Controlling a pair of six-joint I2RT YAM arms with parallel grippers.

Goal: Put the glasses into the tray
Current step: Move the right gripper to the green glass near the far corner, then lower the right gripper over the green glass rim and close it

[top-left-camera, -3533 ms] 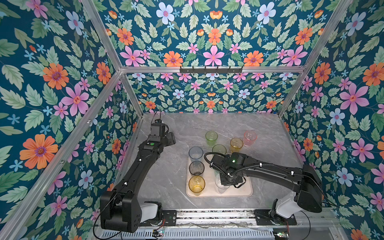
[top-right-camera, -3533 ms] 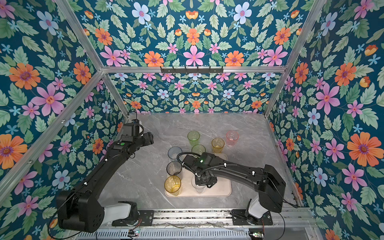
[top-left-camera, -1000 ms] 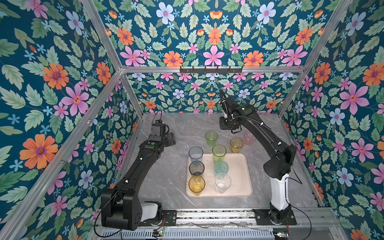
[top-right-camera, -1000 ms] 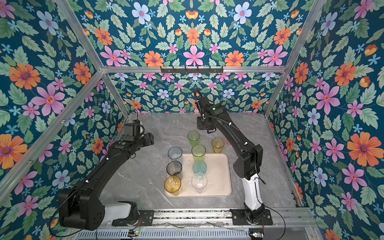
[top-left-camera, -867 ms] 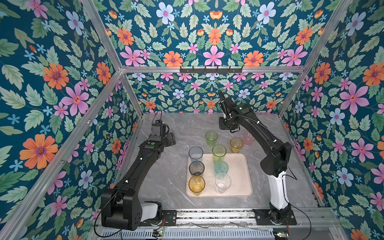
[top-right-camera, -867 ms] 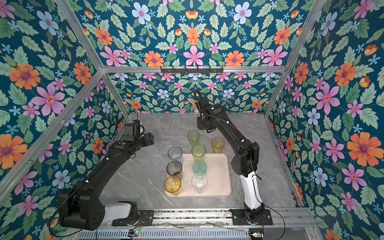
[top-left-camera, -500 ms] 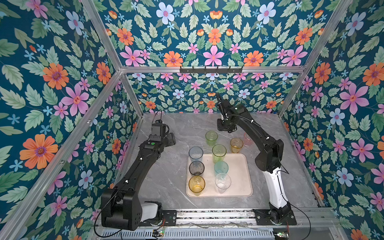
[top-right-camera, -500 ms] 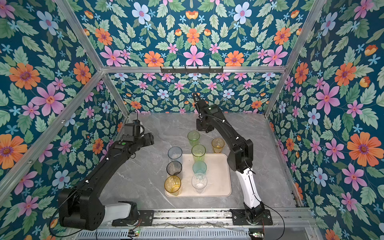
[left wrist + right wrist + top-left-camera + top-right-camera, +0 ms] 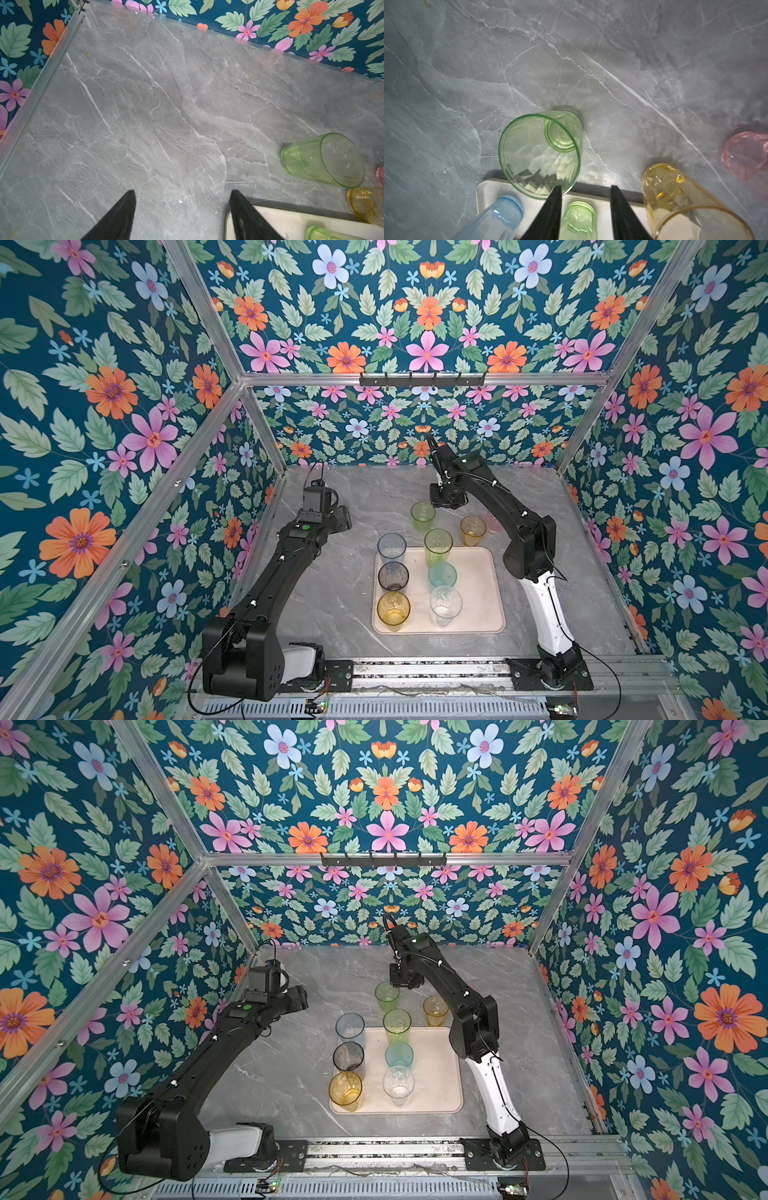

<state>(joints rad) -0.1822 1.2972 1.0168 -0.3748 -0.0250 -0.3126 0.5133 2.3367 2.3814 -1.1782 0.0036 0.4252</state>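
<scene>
1. While six glasses already stand in the tray (image 9: 478, 593) (blue glass (image 9: 391, 549), grey glass (image 9: 392, 576), yellow glass (image 9: 393, 609), clear glass (image 9: 445, 605), teal glass (image 9: 442, 575), tall green glass (image 9: 438, 546)), three wait on the table (image 9: 332, 593) beyond its far rim: short green tumbler (image 9: 422, 514), amber tumbler (image 9: 473, 529) and pink tumbler (image 9: 746, 153).
2. My right gripper (image 9: 586, 187) hangs just beside the short green tumbler, jaws partly apart, holding nothing. I judge that tumbler is my next pick.
3. My left gripper (image 9: 182, 192) hovers over bare table, jaws wide apart, empty.
4. In the earliest frame my right arm lay low across the tray by the clear glass. It has since swung to the far side, and in the last second it drifted only slightly, toward the short green tumbler. My left arm has not moved.
</scene>
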